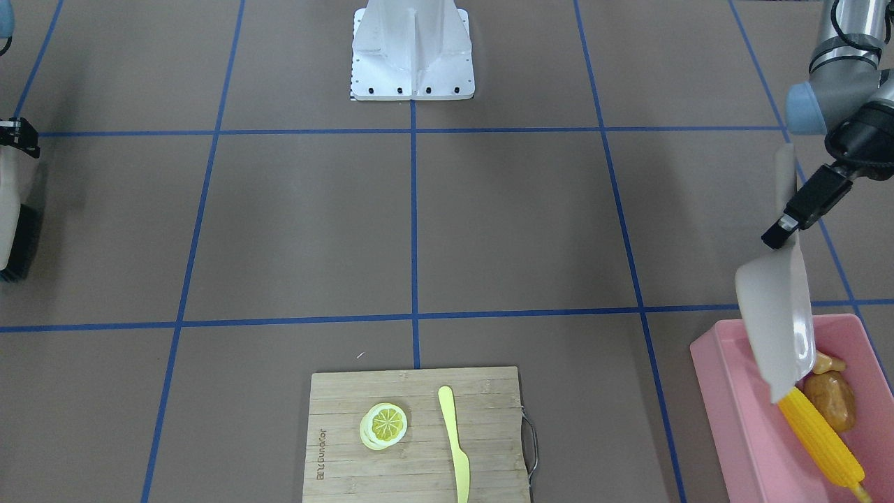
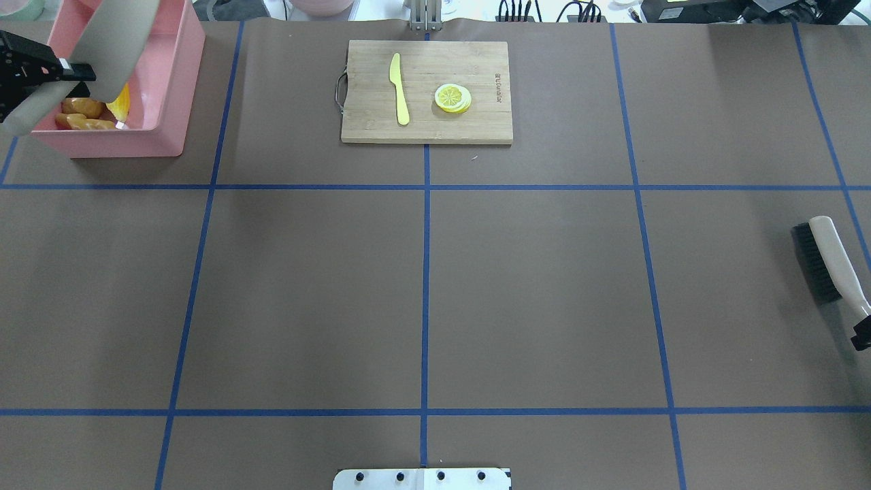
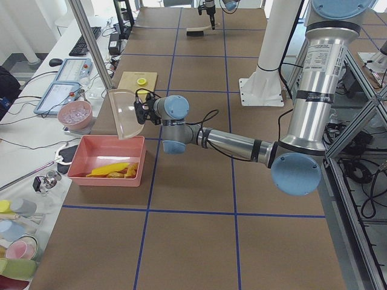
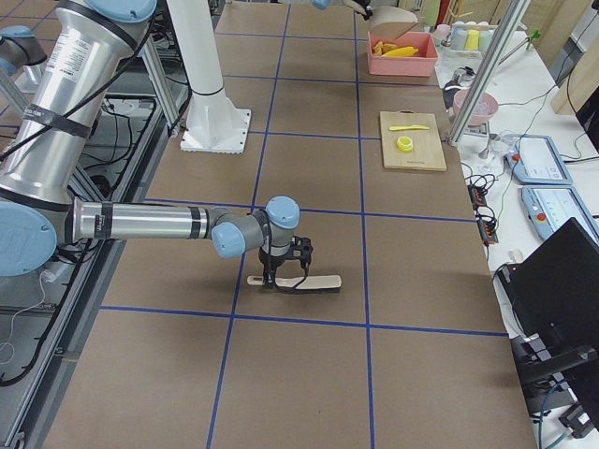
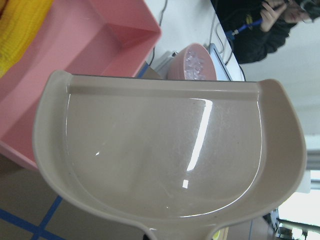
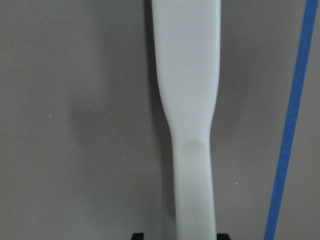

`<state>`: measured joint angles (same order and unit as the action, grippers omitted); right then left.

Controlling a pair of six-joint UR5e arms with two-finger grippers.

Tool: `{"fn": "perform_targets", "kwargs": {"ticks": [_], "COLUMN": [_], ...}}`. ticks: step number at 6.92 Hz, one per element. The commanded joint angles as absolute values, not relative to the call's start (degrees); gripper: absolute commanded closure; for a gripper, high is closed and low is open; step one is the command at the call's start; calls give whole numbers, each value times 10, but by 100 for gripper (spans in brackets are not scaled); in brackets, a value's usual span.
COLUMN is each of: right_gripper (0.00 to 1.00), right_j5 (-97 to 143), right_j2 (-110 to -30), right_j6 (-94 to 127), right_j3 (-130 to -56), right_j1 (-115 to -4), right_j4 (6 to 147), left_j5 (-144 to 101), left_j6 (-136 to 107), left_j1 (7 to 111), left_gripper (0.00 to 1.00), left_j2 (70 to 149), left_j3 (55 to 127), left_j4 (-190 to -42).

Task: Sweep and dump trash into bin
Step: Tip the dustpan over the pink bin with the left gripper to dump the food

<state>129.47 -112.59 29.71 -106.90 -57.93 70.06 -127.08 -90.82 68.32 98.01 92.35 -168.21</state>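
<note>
The pink bin stands in the table's far left corner, and all three pieces of trash lie inside it: the corn cob along one wall, the potato just beside it and the ginger root behind that. The left hand is pinched on the handle of the beige dustpan, which is tipped steeply with its lip above the bin. The left wrist view shows the pan bare, so the dump looks complete. To finish well, the lip should stay over the bin until nothing clings, then rise straight up before levelling, so the pan neither clips the rim nor drags the bin. Near the table's right edge, the right hand is opening around the brush, which rests on the table.
</note>
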Motion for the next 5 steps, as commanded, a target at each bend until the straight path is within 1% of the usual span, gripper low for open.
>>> {"fn": "perform_targets", "kwargs": {"ticks": [1,2,4,5], "right_gripper": [8,1,0,0], "right_j5": [1304,1310,1314,1326], "right_j2": [-1126,-1124,-1123,-1122], "right_j6": [294,290,238,204], "right_j3": [-1075,-1076,-1076,-1074], "right_j1": [-584,-601,-654,-690], "right_j4": [700,700,708,711], "left_j5": [-1278,-1272,-1277,-1273], "left_j6": [-557,-502,-318,-241], "left_j1": [679,672,634,605], "left_gripper": [100,100,100,100], "left_j2": [956,962,969,989], "left_j3": [969,969,976,974], "left_j4": [-1668,-1651,-1628,-1603]}}
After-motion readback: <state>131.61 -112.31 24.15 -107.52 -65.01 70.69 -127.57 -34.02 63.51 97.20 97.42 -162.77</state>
